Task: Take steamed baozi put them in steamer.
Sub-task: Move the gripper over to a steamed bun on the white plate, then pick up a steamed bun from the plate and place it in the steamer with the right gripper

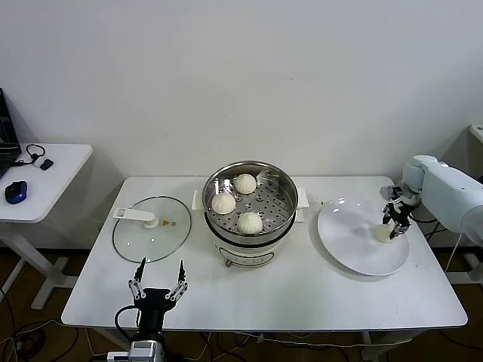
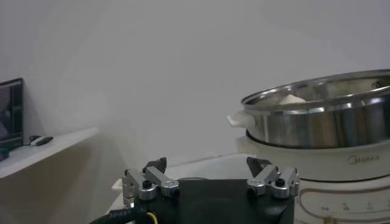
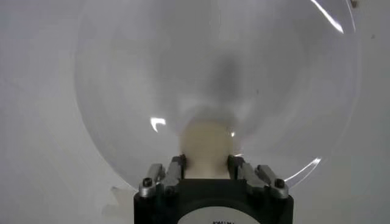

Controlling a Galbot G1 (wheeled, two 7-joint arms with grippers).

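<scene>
The right gripper (image 1: 392, 228) fingers pinch the last baozi (image 1: 384, 233) at the plate's (image 1: 355, 249) 3 o'clock for lifting; the left gripper (image 1: 157, 285) waits, fingers spread.

1. The brand name "Midea" stands in grey letters on the white base of the steamer (image 2: 341, 152), read in the left wrist view.
2. Below it, small dial markings run along the base's front, too small to read.
3. A small yellow mark sits on the glass lid (image 1: 152, 228); its content cannot be read.
</scene>
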